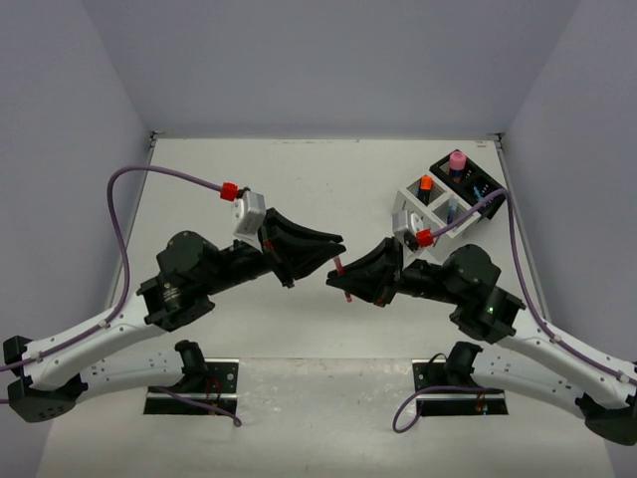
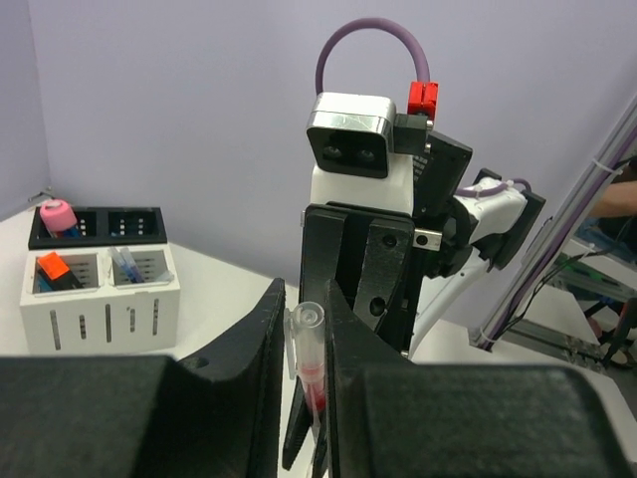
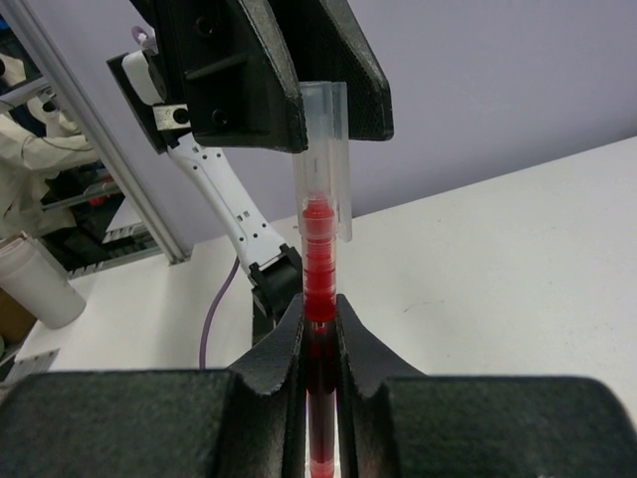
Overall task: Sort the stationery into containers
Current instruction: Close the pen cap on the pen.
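A red pen (image 1: 340, 267) with a clear cap hangs in mid-air over the middle of the table, held at both ends. My left gripper (image 1: 334, 247) is shut on the capped end (image 2: 307, 344). My right gripper (image 1: 343, 282) is shut on the red barrel (image 3: 318, 269). The white two-compartment box (image 1: 410, 199) stands at the back right, with an orange-capped highlighter (image 1: 426, 184) in one side and blue pens (image 2: 124, 264) in the other. The black box (image 1: 482, 177) behind it holds the pink cylinder (image 1: 457, 160).
Grey walls close the table on three sides. Purple cables loop off both wrists. The two boxes stand close behind my right arm's wrist camera (image 1: 408, 234). Mounting plates (image 1: 194, 383) sit at the near edge.
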You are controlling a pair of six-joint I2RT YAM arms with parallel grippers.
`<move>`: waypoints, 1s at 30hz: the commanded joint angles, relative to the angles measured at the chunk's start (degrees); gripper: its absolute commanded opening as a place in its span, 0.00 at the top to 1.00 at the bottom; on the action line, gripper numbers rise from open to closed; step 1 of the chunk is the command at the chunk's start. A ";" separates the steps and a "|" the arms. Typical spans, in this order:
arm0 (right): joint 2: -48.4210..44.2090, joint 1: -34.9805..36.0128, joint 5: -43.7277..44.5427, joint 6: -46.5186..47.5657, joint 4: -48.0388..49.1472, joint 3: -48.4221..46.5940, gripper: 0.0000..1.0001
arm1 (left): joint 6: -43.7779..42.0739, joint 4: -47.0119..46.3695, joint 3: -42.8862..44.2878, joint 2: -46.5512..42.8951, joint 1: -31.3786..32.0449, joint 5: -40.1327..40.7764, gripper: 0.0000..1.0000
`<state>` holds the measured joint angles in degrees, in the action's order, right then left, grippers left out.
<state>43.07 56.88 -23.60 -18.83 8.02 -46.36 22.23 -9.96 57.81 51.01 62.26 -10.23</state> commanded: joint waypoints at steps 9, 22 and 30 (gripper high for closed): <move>1.04 -0.27 13.39 4.26 11.45 -11.67 1.00 | 9.88 -5.99 -10.38 5.64 0.17 -1.78 1.00; 5.51 -0.19 8.68 5.82 8.26 -9.35 1.00 | 10.14 2.94 -9.62 -1.10 1.29 7.69 1.00; 4.48 -0.19 -15.91 6.09 3.49 -2.55 1.00 | 0.71 11.87 3.50 -7.26 1.29 9.43 0.28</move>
<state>48.55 56.91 -25.68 -14.57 5.76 -49.04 28.33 -7.20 53.60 45.68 63.17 0.79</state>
